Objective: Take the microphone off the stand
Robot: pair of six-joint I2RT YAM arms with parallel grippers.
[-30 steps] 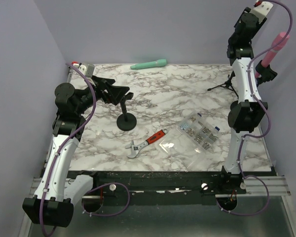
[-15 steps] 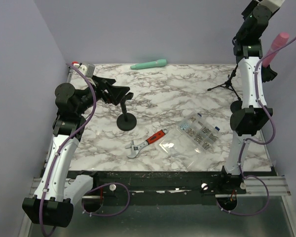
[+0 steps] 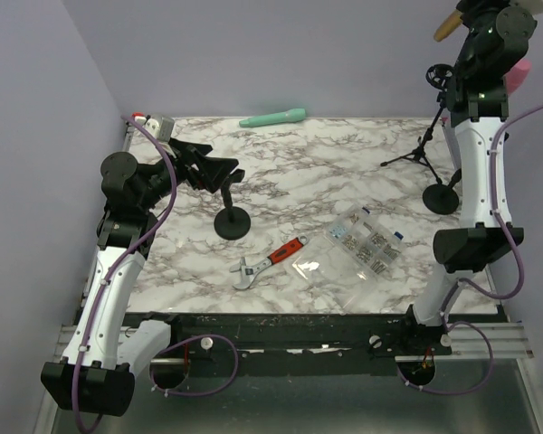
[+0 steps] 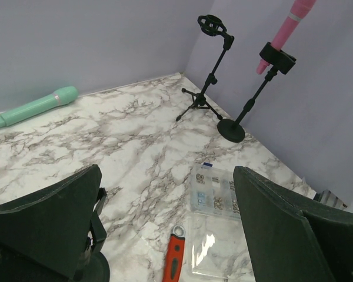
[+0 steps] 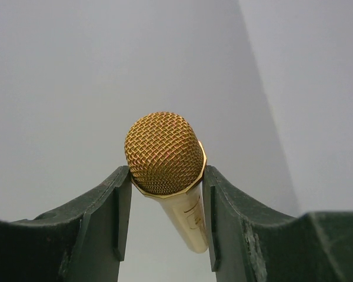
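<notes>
Clamping the gold microphone [image 5: 165,147] at the base of its mesh head, your right gripper [image 5: 166,171] has both fingers pressed against its sides; the handle slants away beyond them. Seen from above, that microphone is held up in the air above the tripod stand [image 3: 418,152], clear of the ring clip [image 3: 437,74] at the stand's top. Just right of the tripod stand, a pink microphone [image 4: 289,23] sits in a round-based stand [image 4: 230,130]. Your left gripper [image 4: 166,172] is spread wide, gripping nothing, far left of the tripod stand, by a short black stand [image 3: 231,220]. A green microphone [image 3: 273,117] lies left of the tripod stand by the back wall; a red-handled wrench [image 3: 270,262] and a clear parts box [image 3: 366,242] lie nearer you than it
</notes>
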